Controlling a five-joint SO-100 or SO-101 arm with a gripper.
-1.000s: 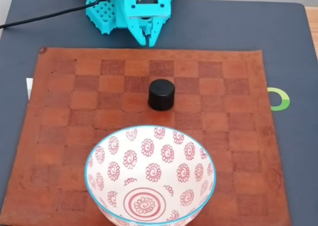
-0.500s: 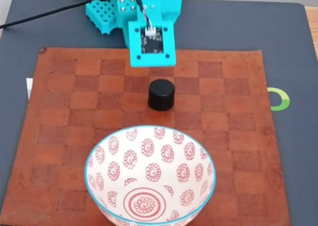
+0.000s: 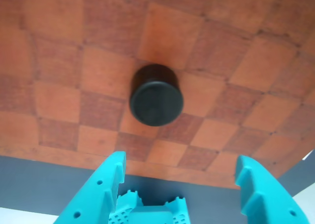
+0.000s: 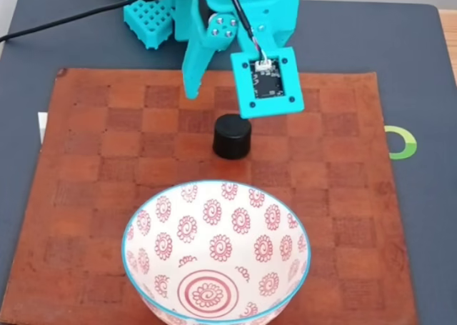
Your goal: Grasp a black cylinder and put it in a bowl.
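Observation:
The black cylinder (image 4: 232, 136) stands upright on the brown checkered mat, a little behind the bowl. In the wrist view the cylinder (image 3: 156, 101) sits ahead of the gripper, a short way beyond the fingertips and slightly left of centre. My teal gripper (image 3: 181, 160) is open with nothing between its fingers. In the fixed view the gripper (image 4: 225, 98) hovers just behind the cylinder, partly hidden by its camera board. The white bowl (image 4: 214, 246) with red spiral flowers and a light-blue rim rests at the near edge of the mat and holds nothing.
The checkered leather mat (image 4: 93, 196) lies on a dark grey pad (image 4: 421, 218). My teal base (image 4: 150, 21) and a black cable (image 4: 64, 21) are at the back. A green ring mark (image 4: 403, 143) is on the right.
The arm has swung forward from the base toward the cylinder and the fingers have spread open. Cylinder and bowl have not moved.

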